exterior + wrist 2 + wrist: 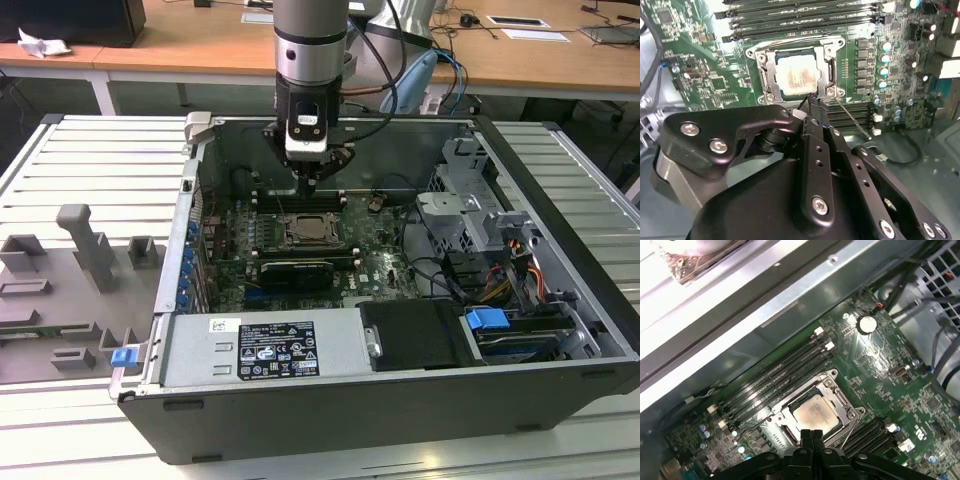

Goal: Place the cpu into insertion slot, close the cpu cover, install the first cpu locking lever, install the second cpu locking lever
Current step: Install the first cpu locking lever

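Observation:
The cpu [796,75] lies flat in the insertion slot [763,64] on the green motherboard, its pale metal face up. The silvery cpu cover [771,80] lies down around it as a frame. In the first wrist view the cpu [812,414] sits just beyond my fingertips. My gripper [810,103] is shut, its tips pressed together with nothing visible between them, hovering at the socket's near edge. A thin wire locking lever [854,119] sticks out slantwise from the socket corner beside the tips. In the exterior view my gripper [315,182] hangs just above the socket [310,232].
Long black memory slots [805,22] run along both sides of the socket. The open computer case [400,395] walls in the board, with a drive cage [470,205] and cables on the exterior view's right. A grey fixture tray [80,270] lies outside on the exterior view's left.

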`<state>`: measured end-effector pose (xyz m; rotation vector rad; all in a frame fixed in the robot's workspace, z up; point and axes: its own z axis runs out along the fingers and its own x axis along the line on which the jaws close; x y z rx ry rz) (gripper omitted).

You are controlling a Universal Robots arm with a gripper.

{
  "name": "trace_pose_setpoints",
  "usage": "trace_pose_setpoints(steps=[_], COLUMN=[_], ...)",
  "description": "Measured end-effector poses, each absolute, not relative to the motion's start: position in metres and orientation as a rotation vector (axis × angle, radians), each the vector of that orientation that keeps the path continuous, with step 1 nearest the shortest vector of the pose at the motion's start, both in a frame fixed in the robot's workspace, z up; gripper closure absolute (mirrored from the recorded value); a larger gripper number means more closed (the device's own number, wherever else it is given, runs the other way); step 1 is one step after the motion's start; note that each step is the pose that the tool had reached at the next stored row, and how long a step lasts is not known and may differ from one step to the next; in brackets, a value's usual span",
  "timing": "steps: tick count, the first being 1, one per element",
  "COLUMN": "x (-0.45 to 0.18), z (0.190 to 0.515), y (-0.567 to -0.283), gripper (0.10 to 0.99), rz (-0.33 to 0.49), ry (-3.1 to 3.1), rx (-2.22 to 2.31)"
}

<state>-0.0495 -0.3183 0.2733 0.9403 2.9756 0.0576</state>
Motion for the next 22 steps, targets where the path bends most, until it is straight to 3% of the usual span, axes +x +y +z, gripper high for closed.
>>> trace_pose_setpoints(steps=[22], x=[-0.0494], z=[0.2733], y=[-0.3183], gripper=[0.980], rz=[0.062], ry=[3.101], rx=[0.402])
